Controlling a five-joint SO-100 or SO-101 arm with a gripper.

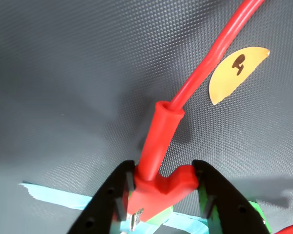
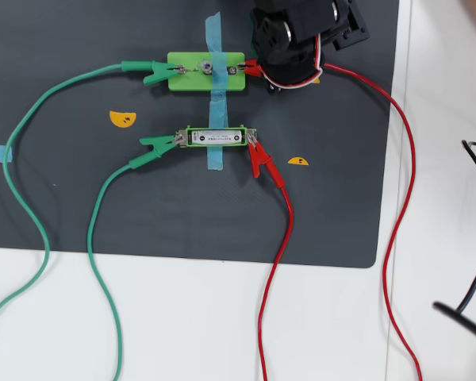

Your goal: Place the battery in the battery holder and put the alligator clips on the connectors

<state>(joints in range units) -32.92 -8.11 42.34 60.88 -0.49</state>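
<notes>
Pincer (image 1: 163, 195) fingers clamp the red alligator clip (image 1: 158, 187), its metal nose seemingly at the wider green block's (image 2: 186, 70) connector (image 2: 236, 70). Seating it squarely before letting go looks wise. Battery (image 2: 216, 137) already lies in the battery holder (image 2: 216, 127), mid-mat.

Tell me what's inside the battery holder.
The battery lies inside the holder, label up, in the overhead view. A strip of blue tape runs under the holder; whatever sits beneath the battery is covered.
</notes>
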